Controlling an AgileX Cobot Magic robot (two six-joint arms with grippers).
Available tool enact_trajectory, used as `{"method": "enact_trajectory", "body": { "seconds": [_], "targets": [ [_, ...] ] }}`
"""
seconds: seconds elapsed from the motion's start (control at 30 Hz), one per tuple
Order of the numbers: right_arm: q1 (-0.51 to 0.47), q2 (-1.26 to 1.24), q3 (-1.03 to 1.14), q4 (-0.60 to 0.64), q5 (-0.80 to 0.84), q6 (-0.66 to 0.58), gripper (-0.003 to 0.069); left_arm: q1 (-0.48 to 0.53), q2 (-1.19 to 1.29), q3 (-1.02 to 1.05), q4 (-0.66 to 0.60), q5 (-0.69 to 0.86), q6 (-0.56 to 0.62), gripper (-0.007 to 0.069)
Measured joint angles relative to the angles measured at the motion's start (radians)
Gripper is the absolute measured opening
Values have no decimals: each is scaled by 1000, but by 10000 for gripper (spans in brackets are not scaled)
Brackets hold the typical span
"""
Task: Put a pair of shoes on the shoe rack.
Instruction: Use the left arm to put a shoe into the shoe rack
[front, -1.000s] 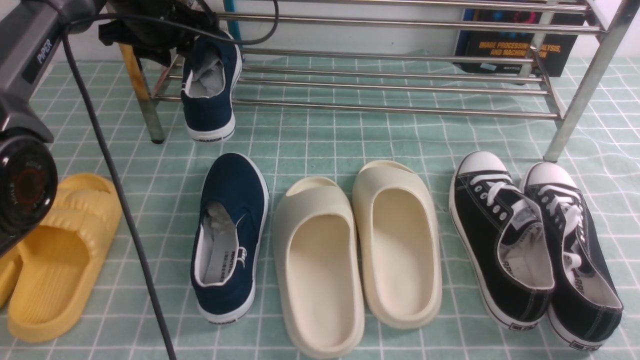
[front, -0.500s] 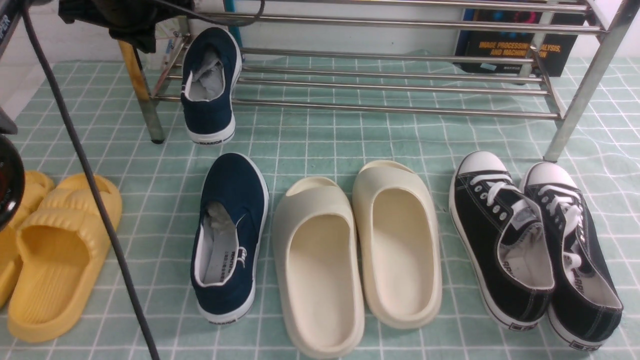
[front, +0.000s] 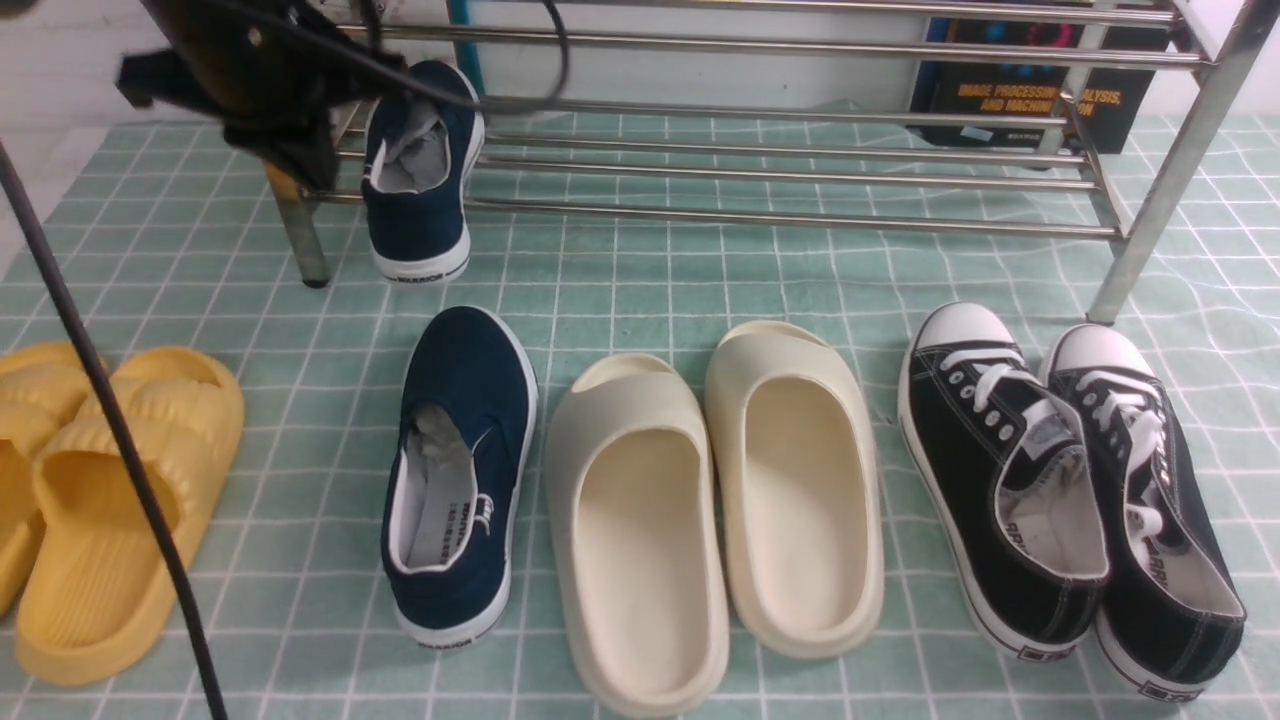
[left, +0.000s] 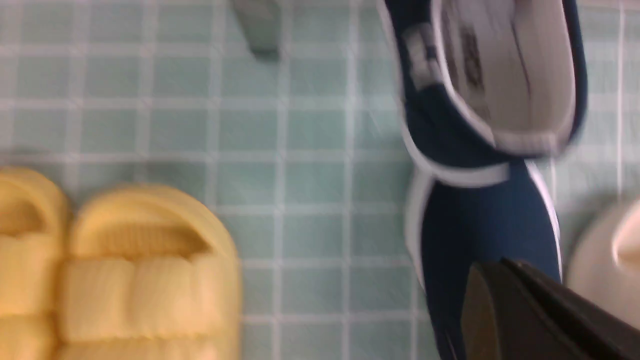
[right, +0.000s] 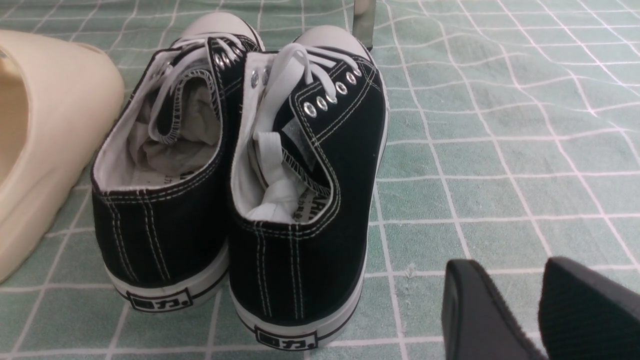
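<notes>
Ahead, the left gripper (front: 285, 150), closed tight and empty, is hovering beside the shoe rack (front: 780, 225). One navy shoe (front: 418, 170) is sitting on the rack, its mate (front: 460, 470) lying before it. Left wrist, blurry: the mate is seemingly lying below, and the jaws are shut. Right wrist: the right gripper (right: 542, 310) is idling, slightly parted.

The left wrist view is smeared by motion, so the print inside the navy shoe (left: 500, 90) cannot be read, and that shoe is cut off at the top edge. In the front view, the yellow slides (front: 100, 480) are clipped at the left edge, the shoe rack (front: 780, 225) at the top. The right claw (right: 520, 280) is cropped by the bottom edge.
</notes>
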Motion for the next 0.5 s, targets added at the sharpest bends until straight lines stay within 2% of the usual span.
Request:
{"method": "enact_trajectory", "body": {
  "seconds": [0.07,0.17,0.5],
  "targets": [
    [0,0,0,0,0,0,239,-43,8,137,-65,-84,41,-13],
    [0,0,0,0,0,0,239,-64,45,227,-88,-173,67,-13],
    [0,0,0,0,0,0,239,-20,92,181,26,-347,-51,-13]
  ]
}}
